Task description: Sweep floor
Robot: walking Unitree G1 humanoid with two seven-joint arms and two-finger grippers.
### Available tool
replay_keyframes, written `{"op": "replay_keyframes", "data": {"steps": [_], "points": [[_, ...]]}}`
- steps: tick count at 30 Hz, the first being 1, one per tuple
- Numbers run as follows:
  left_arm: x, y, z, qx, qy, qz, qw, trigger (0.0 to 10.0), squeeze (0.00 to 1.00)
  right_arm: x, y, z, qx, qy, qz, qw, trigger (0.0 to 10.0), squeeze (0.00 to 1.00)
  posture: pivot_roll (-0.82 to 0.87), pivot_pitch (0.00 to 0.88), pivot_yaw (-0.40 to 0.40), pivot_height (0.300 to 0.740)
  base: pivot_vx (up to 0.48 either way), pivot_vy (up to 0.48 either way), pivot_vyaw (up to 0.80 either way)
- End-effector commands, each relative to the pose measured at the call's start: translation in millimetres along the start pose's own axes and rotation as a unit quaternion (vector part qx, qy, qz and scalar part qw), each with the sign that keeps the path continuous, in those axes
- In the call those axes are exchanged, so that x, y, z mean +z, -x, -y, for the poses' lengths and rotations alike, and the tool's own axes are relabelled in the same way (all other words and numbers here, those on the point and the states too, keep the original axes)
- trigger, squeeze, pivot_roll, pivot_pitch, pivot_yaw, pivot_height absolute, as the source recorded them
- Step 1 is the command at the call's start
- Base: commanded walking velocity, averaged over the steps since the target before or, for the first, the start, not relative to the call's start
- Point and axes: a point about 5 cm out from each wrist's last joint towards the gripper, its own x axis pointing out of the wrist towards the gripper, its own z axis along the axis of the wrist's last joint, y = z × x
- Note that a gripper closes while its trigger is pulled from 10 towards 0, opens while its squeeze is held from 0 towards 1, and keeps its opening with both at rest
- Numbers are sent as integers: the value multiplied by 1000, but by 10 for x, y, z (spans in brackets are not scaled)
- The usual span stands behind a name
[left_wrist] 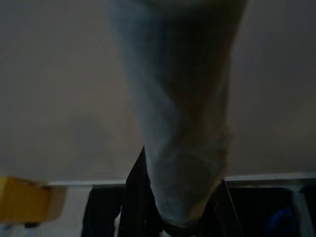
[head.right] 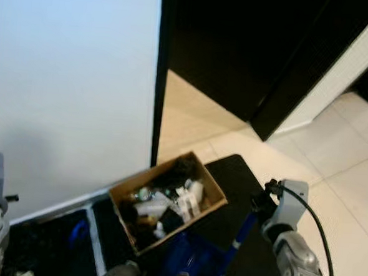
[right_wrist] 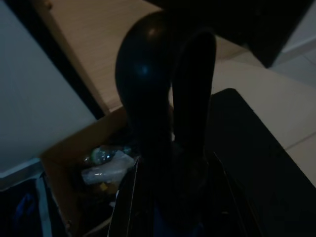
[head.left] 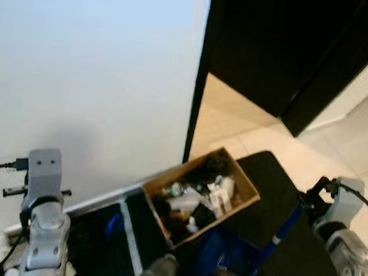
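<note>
The head views are looking down on a cardboard box (head.left: 200, 195) full of bottles and dark clutter, sitting on the floor just beside a white wall (head.left: 88, 76), with a black mat (head.left: 274, 200) to its right and beige tiles (head.right: 343, 185) further right. A blue handle (head.left: 281, 234) is slanting from the near centre toward the right arm (head.left: 343, 235).

The right wrist view is showing the right gripper (right_wrist: 168, 143), its black fingers closing around a dark rounded handle end (right_wrist: 143, 69) above the box. The left wrist view is showing the left gripper (left_wrist: 173, 217) grasping a pale blurred shaft (left_wrist: 182, 98) before the wall; a yellow object (left_wrist: 27, 200) at its edge is too blurred to identify.

The left arm (head.left: 42, 210) is reaching forward at the near left. Any broom head is hidden.
</note>
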Motion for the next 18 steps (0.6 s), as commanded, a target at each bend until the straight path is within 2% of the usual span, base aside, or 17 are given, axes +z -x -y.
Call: {"op": "replay_keyframes", "data": {"steps": [1, 18], "points": [[-37, 1, -45, 10, -22, -1, 1000, 10000, 0, -166, -33, -212, 53, -58, -21, 997, 10000, 0, 138, 167, -11, 740, 0, 0, 794], [-24, -21, -26, 5, -22, 0, 1000, 10000, 0, -155, -40, -203, 48, -61, -17, 997, 10000, 0, 137, 160, -5, 740, 0, 0, 794]]}}
